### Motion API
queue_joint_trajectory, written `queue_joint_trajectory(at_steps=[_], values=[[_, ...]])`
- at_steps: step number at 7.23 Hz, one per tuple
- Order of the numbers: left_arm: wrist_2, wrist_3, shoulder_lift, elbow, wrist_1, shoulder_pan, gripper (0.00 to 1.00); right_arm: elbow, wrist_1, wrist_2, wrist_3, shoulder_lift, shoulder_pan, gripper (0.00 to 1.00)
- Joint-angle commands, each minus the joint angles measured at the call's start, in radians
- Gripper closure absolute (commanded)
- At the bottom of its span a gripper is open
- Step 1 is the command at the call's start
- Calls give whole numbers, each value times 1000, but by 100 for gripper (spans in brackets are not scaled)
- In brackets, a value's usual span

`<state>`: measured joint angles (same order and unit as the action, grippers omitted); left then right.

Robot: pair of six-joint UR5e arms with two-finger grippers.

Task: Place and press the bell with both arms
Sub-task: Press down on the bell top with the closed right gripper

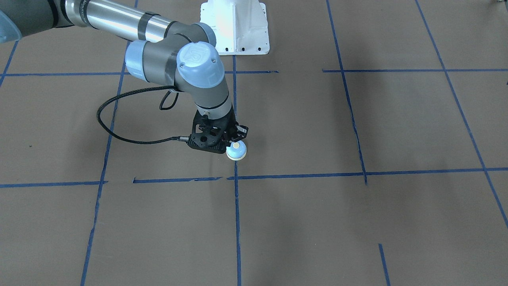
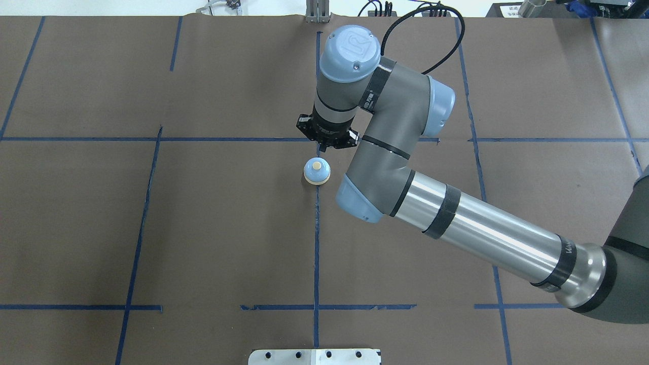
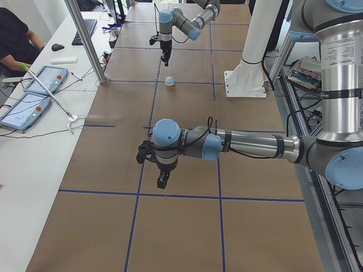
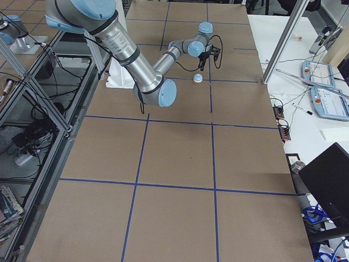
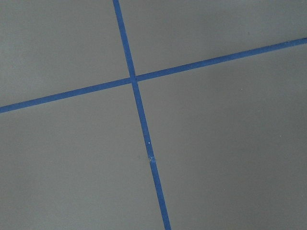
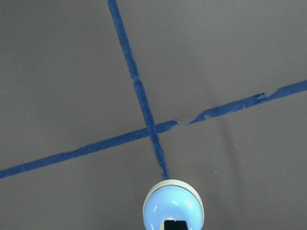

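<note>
The bell [image 2: 317, 171] stands upright on the brown table by a blue tape line, light-blue dome with a cream button; it also shows in the front view [image 1: 236, 150] and in the right wrist view [image 6: 173, 206]. My right gripper [image 1: 235, 137] hangs just above the bell, slightly to its far side and apart from it. In the right wrist view its black fingertips [image 6: 175, 225] appear together over the dome, holding nothing. My left gripper [image 3: 162, 180] shows only in the left side view, pointing down over bare table far from the bell; I cannot tell whether it is open or shut.
The white pedestal [image 1: 235, 28] stands at the robot's edge of the table. Blue tape lines [image 5: 136, 96] grid the brown surface. An operators' desk with tablets [image 3: 34, 90] and a metal post [image 3: 85, 39] run along the far side.
</note>
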<state>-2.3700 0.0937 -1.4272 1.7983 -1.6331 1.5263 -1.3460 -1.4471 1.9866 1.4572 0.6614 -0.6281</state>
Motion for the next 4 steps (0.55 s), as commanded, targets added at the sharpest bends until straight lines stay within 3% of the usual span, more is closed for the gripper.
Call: queue_joint_trajectory(at_steps=[1, 4], values=[[-2, 0, 2, 3, -2, 0, 0, 76, 36, -34, 23, -32, 31, 100], [-2, 0, 2, 3, -2, 0, 0, 103, 37, -63, 22, -31, 47, 100]])
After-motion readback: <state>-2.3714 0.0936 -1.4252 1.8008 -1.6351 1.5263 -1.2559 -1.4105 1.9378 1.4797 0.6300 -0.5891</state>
